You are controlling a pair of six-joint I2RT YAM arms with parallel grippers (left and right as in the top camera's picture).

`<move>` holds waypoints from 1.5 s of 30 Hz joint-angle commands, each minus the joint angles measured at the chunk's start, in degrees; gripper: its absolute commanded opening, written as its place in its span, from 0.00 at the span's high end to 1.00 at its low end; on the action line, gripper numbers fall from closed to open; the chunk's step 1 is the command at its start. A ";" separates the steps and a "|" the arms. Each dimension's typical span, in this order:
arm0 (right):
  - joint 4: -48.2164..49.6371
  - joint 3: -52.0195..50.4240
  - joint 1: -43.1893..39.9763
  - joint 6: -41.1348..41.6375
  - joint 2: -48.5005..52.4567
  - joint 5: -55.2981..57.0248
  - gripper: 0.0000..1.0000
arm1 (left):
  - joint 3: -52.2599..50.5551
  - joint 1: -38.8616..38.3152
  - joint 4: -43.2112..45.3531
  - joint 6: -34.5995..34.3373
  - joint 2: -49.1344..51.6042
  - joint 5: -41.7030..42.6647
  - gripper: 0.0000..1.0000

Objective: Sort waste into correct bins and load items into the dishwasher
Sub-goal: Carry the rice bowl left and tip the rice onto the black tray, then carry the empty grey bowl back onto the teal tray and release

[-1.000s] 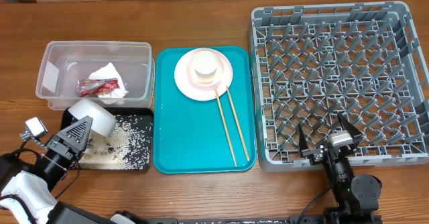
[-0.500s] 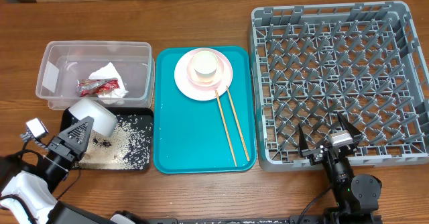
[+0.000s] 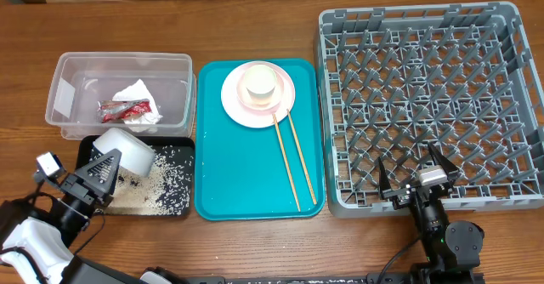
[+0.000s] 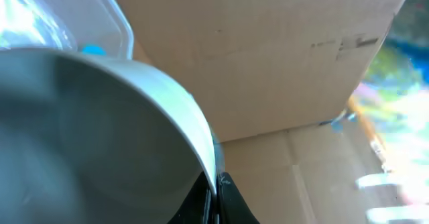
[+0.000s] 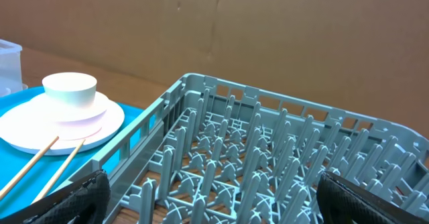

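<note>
Left jaws hold a white bowl (image 3: 126, 150) tipped over the black tray (image 3: 190, 178); right jaws gape wide.

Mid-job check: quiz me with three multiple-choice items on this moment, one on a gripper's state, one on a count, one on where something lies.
1. The left gripper is: A) open and empty; B) shut on the white bowl, tipped over the black tray; C) out of view.
2. How many chopsticks lie on the teal tray? A) one; B) two; C) four.
3. The red wrapper lies in: A) the black tray; B) the teal tray; C) the clear tub.

Answers:
1 B: the jaws clamp the bowl's rim above the rice.
2 B: a pair lies side by side.
3 C: it sits next to the napkin inside the tub.
</note>
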 commanded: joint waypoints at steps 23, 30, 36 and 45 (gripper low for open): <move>0.15 -0.59 -0.15 0.22 -0.52 -0.31 0.00 | 19.52 -30.03 1.49 -23.37 -0.98 -32.20 0.96; 0.15 -0.59 -0.15 0.20 -0.52 -0.31 0.00 | 23.28 -60.28 4.48 -37.35 -0.50 -60.57 0.96; 0.15 -0.59 -0.15 0.20 -0.52 -0.31 0.00 | 22.58 -82.73 5.60 -45.90 4.04 -83.49 0.96; 0.15 -0.59 -0.15 0.20 -0.52 -0.31 0.00 | 22.53 -97.20 7.28 -51.47 17.25 -95.65 0.96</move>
